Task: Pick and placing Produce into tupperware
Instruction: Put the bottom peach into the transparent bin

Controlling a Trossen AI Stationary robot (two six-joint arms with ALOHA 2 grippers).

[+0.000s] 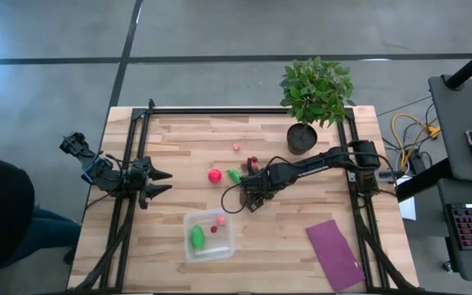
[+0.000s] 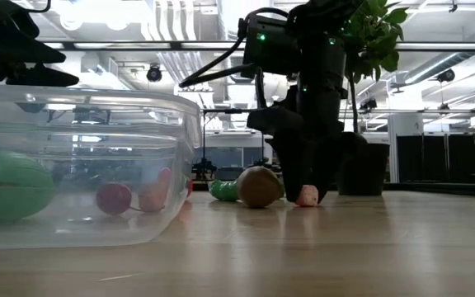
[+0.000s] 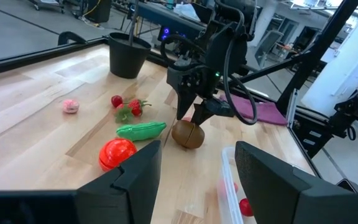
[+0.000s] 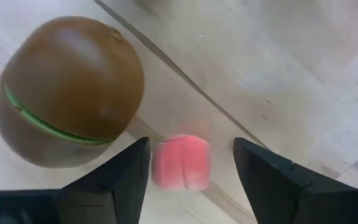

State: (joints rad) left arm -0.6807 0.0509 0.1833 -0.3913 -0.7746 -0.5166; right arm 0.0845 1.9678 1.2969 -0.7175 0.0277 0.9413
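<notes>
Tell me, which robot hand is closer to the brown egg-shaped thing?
The right one. The right gripper hangs open right beside the brown oval, over a small pink piece. The left gripper waits near the table's left edge, far off.

Clear tupperware [image 1: 229,246] w/ green piece [image 1: 197,237]; brown oval [image 4: 67,93] beside pink bit [image 4: 180,162] on table.

From above, the right claw [image 1: 254,187] covers the brown oval [image 2: 258,186] and the small pink piece [image 4: 180,162] just beside it, so neither shows there. At desk level the tupperware [image 2: 97,107] runs off the frame's side, and the green piece [image 2: 11,186] inside it is cut off with it. The tiny red bits [image 1: 252,161] near the brown oval look like strawberries.
</notes>
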